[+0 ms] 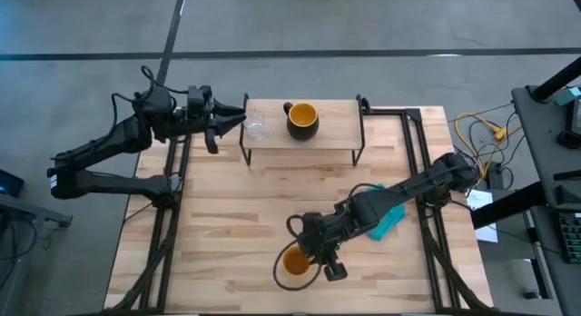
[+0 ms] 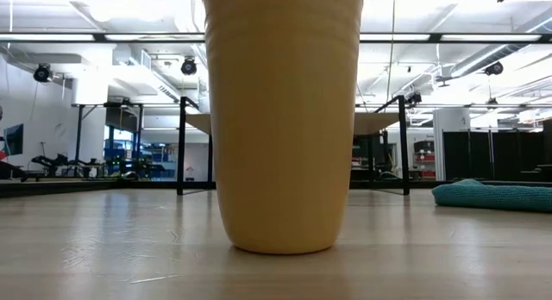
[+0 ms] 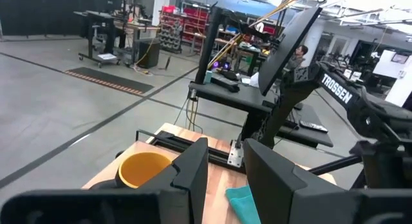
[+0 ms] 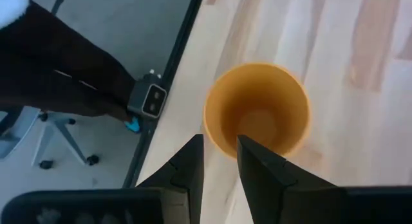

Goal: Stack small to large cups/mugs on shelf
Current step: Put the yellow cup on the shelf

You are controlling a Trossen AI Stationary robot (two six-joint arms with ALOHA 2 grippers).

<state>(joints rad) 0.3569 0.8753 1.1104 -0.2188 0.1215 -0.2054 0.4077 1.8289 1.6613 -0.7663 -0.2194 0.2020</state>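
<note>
Your table (image 1: 245, 207) is pale wood planks on a black frame, standing on a grey concrete floor; the low view looks past it into a bright hall with racks and ceiling lights.

Your right gripper (image 1: 320, 259) hangs over the near part of the table, its two dark fingers (image 4: 190, 163) almost together and holding nothing. The handleless yellow-orange cup (image 1: 294, 261) stands upright right under and just beyond those fingertips, not far from the table's near edge. A teal cloth (image 1: 388, 221) lies behind this gripper, under the arm.

Your left gripper (image 1: 227, 123) waits at the left end of the low light-wood shelf on thin black legs (image 1: 336, 134), fingers a small gap apart, empty. Just ahead of it on the shelf sits the small clear cup (image 1: 256, 128), then the dark handled mug with yellow-orange inside (image 1: 302, 120). The rest of the board beyond the mug is bare.
</note>
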